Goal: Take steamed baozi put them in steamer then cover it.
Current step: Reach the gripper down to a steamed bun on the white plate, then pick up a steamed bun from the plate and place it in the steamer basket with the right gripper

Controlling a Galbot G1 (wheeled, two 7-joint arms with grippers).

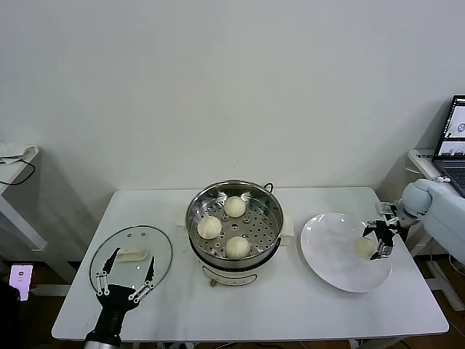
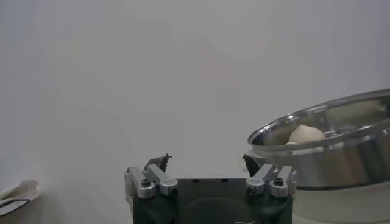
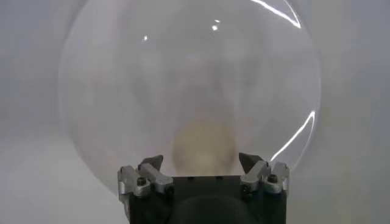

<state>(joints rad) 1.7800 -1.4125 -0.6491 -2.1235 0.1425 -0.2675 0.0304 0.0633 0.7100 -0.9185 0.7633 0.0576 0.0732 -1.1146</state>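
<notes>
The steamer (image 1: 195, 212), a shiny steel pot on a cream base, stands mid-table with three baozi on its perforated tray (image 1: 234, 206) (image 1: 209, 227) (image 1: 237, 247). One more baozi (image 1: 363, 247) lies on a white plate (image 1: 330, 254) to the right. My right gripper (image 1: 380, 240) is open around it, a finger on either side; in the right wrist view the baozi (image 3: 204, 143) sits between the spread fingertips of the gripper (image 3: 201, 159). The glass cover (image 1: 156, 243) lies flat at front left, and my left gripper (image 1: 133, 257) hangs open over it. The left wrist view shows that gripper (image 2: 207, 159) and the steamer (image 2: 341, 152).
A laptop (image 1: 454, 138) sits on a stand beyond the table's right edge. A side table with a cable (image 1: 14, 156) and a phone (image 1: 20, 280) are off to the left. A wall runs behind the white table (image 1: 290, 305).
</notes>
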